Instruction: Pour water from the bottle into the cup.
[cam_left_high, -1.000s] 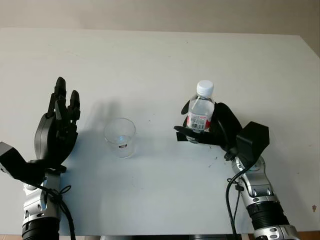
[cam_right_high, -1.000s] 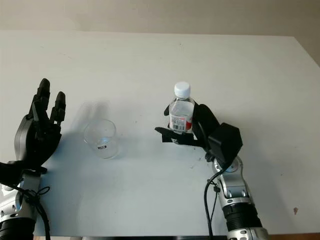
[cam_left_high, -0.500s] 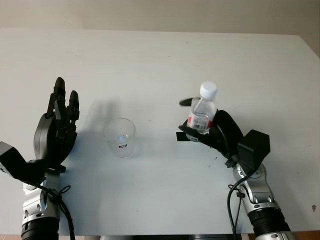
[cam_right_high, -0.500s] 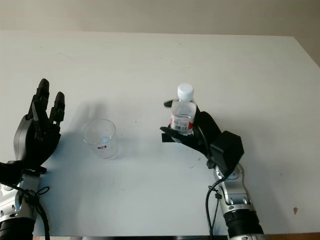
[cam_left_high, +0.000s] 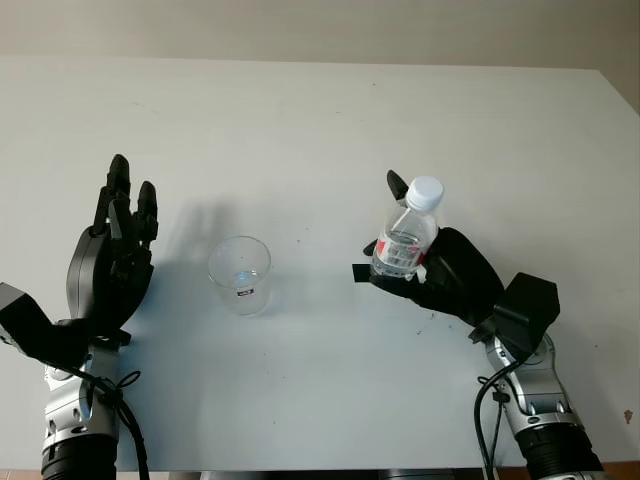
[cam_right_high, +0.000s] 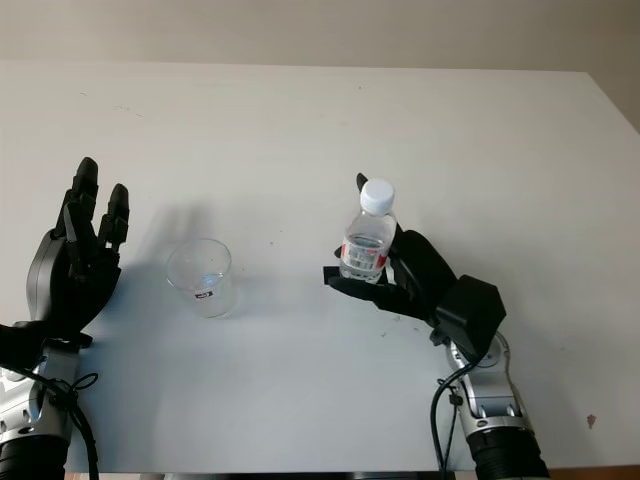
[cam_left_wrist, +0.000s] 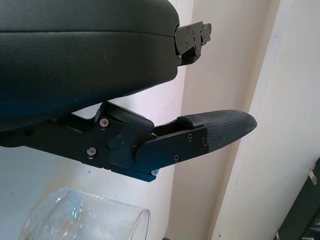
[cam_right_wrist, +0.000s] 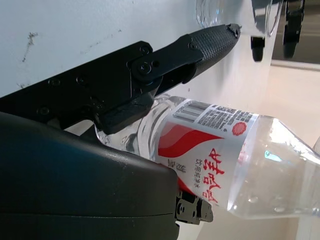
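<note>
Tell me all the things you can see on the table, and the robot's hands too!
Cup: one, clear plastic with a small dark label, upright on the table, between the two hands and nearer the left one.
Bottle: one, clear with a red and white label and a white cap still on, held in the right hand, tilted a little away from the cup.
Table: one, white, under everything.
Wall: beige, behind the table's far edge.
Left hand: one, black, open, raised beside the cup and holding nothing.
Right hand: one, black, fingers opening around the bottle's lower half.
</note>
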